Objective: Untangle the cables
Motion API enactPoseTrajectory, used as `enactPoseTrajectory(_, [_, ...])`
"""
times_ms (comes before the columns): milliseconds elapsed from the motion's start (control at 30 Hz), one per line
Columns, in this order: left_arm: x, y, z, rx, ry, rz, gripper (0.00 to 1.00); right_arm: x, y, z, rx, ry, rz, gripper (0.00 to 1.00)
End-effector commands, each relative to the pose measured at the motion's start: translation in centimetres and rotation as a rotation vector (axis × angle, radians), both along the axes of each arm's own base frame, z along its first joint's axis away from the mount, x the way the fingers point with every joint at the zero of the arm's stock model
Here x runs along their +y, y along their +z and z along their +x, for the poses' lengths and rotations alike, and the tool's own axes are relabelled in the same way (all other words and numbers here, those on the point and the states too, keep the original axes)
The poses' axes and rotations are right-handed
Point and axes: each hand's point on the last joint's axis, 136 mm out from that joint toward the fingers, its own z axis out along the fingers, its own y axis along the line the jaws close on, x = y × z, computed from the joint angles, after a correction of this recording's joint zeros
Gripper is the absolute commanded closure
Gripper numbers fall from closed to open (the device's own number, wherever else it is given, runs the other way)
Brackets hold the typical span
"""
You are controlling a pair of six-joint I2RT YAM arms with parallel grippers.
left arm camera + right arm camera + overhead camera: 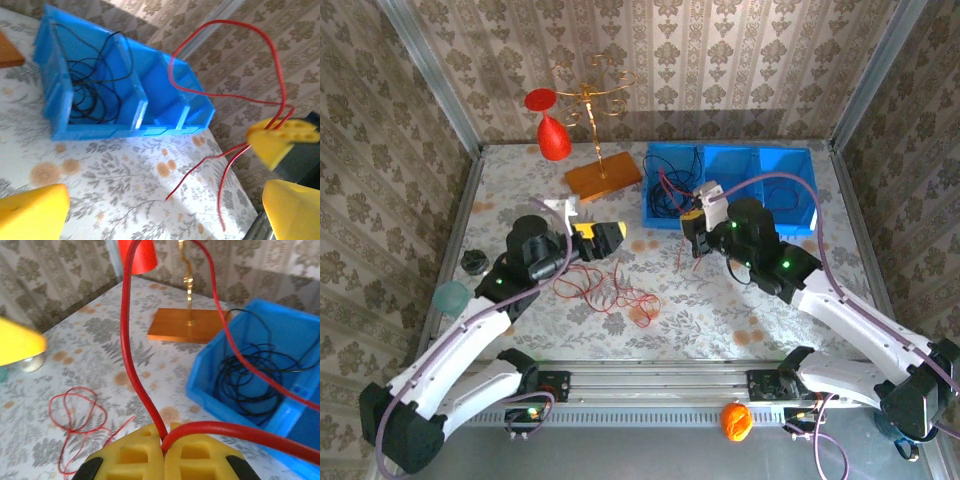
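Observation:
My right gripper (165,442) is shut on a red cable (129,340) that loops up out of its yellow fingertips. In the left wrist view this loop (274,55) rises from the right gripper (280,137), and two loose ends hang over the table. My left gripper (165,205) stands open with nothing between its fingers (32,212), left of the right gripper (695,225). A thinner red cable (610,290) lies in loose loops on the table in front of the left gripper (605,235). A black cable (95,90) is coiled in the left compartment of the blue bin (165,85).
A gold stand on a wooden base (603,175) with a red ornament (553,135) stands at the back left. A black cap (473,262) and a teal ball (450,296) sit at the left edge. An orange object (736,420) rests on the front rail.

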Motion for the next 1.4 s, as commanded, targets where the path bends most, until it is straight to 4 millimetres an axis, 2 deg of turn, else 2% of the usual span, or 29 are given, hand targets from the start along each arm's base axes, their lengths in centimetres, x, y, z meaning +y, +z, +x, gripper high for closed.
enactPoseTrajectory(0, [1.6,-3.2,-1.0,0.068,0.033,0.060,0.00,-2.3,3.7,1.4,-0.070,-0.109,0.033,1.00])
enactPoseTrajectory(167, [3.6,-7.0,-2.4,0.138,0.089,0.096,0.00,-4.2,5.7,4.1,-0.079,-0.213,0.041,1.00])
enactPoseTrajectory(333, [4.9,-8.8,-3.0,0.181,0.126,0.134,0.00,-5.6,6.4,6.3,-0.057,-0.286,0.024,1.00])
enactPoseTrajectory(533, [5.2,-9.3,-3.0,0.194,0.135,0.133,0.00,-8.5,5.9,8.9,-0.035,-0.428,-0.019,1.00])
enactPoseTrajectory(800, [5.0,-10.4,-3.0,0.212,0.126,0.123,0.00,-16.3,5.0,11.9,-0.024,-0.698,-0.064,1.00])
enactPoseTrajectory(1000, [4.5,-10.4,-2.6,0.225,0.115,0.117,0.00,-19.8,5.0,13.2,-0.064,-0.819,-0.068,1.00])
enactPoseTrajectory(1100, [4.4,-10.4,-2.3,0.228,0.119,0.109,0.00,-21.9,4.3,13.8,-0.074,-0.930,-0.095,1.00])
enactPoseTrajectory(1133, [4.4,-10.5,-2.3,0.229,0.119,0.108,0.00,-22.3,3.0,14.5,-0.059,-0.963,-0.122,1.00])
enactPoseTrajectory(1167, [4.3,-10.5,-2.2,0.231,0.119,0.104,0.00,-22.8,2.6,14.6,-0.062,-0.995,-0.136,1.00])
enactPoseTrajectory(1367, [4.2,-10.8,-2.3,0.242,0.115,0.110,0.00,-25.5,0.9,16.1,-0.041,-1.065,-0.161,1.00])
